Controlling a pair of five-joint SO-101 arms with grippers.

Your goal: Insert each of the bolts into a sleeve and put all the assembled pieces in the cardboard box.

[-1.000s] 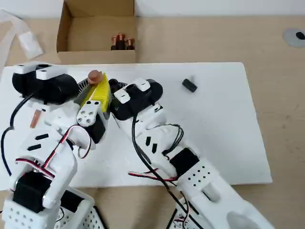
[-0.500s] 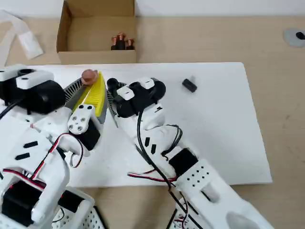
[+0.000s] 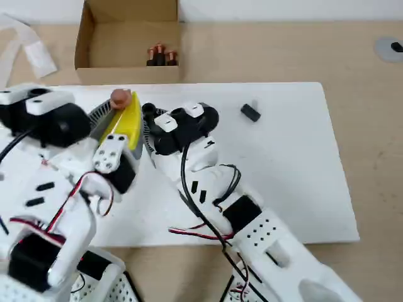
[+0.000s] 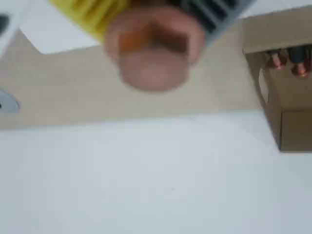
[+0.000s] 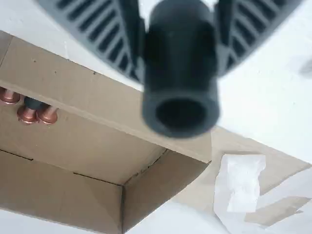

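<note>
When end-on, sleeve (image 5: 181,63) visibly hollow.

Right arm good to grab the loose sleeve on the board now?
Probably not: the right gripper is shut on a sleeve. The white board toward the loose sleeve lies bare, so only the full gripper blocks it.

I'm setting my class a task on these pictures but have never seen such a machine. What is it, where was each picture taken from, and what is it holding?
These are two small robot arms side by side at a table. One picture looks down from above; the other two come from cameras on each arm's wrist. The left gripper holds a copper bolt, the right gripper a black sleeve. A spare sleeve lies on the white board. The cardboard box holds assembled pieces.
</note>
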